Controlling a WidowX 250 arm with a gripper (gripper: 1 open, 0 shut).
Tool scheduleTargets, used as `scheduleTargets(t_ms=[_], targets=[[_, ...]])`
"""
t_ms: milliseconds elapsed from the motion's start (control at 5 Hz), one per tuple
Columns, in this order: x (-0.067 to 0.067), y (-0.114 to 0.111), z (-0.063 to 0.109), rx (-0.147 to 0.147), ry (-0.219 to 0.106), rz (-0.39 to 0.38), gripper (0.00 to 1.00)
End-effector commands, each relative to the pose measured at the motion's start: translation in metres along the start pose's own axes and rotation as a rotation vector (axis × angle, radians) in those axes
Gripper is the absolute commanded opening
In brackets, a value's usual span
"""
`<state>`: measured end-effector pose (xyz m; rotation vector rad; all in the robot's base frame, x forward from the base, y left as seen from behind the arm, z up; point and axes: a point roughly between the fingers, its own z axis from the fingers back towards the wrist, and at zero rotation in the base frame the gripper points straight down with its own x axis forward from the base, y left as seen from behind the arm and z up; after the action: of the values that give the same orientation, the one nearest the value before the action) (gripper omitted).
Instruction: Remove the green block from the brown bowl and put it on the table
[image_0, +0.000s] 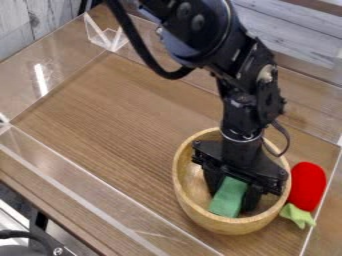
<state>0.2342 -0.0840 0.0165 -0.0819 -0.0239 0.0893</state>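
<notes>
The brown bowl (186, 186) sits at the near right of the table (114, 115). Inside it the green block (227, 203) leans against the bowl's front wall, its upper end raised. My gripper (239, 188) points straight down into the bowl. Its black fingers (211, 182) stand on either side of the block's upper end and close on it. The block's lower end rests on the bowl's floor. My black arm rises from the bowl toward the top of the view.
A red toy with green leaves (307, 187) lies on the table just right of the bowl. Low clear acrylic walls (60, 165) border the tabletop at the front left and the back. A clear bracket (104, 38) stands at the far edge.
</notes>
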Motion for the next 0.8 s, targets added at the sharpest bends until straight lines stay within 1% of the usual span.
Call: scheduleTargets(t_ms=[0,200,400,600], targets=[[0.0,0.0,0.001,0.012,0.013,0.034,0.0],[-0.011,0.003,0.003,0.013,0.015,0.06,1.0],[-0.009,0.002,0.003,0.014,0.012,0.051,0.0],[-0.006,0.0,0.011,0.012,-0.004,0.046,0.0]])
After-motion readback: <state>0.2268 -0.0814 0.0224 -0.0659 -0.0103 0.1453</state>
